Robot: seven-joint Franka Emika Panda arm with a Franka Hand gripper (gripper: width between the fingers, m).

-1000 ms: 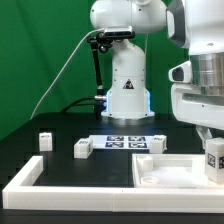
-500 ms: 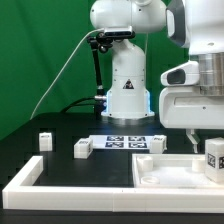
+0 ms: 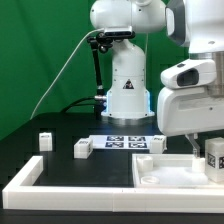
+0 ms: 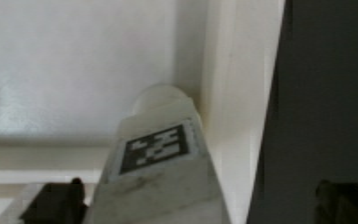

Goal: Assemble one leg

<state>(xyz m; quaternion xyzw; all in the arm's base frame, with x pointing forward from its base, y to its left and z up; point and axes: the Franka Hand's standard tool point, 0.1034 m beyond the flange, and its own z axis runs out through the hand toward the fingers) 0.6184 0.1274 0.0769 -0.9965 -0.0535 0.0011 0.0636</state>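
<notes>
A leg (image 3: 213,156), a short white post with a tag on its side, stands upright on the large white panel (image 3: 165,171) at the exterior view's right edge. My gripper (image 3: 204,142) hangs over it, jaws open, with one finger (image 3: 190,144) just beside the leg on the exterior view's left. In the wrist view the leg (image 4: 163,150) lies between my two dark fingertips (image 4: 59,201), which stand wide apart and do not touch it; the gripper (image 4: 197,205) is open. Three more legs (image 3: 45,140) (image 3: 83,148) lie on the black table.
The marker board (image 3: 128,142) lies in the middle, in front of the robot base. A long white L-shaped bar (image 3: 30,176) runs along the table's front. The panel has a raised rim and a round hole (image 3: 148,180).
The hand has turned on the spot. The leg has not moved.
</notes>
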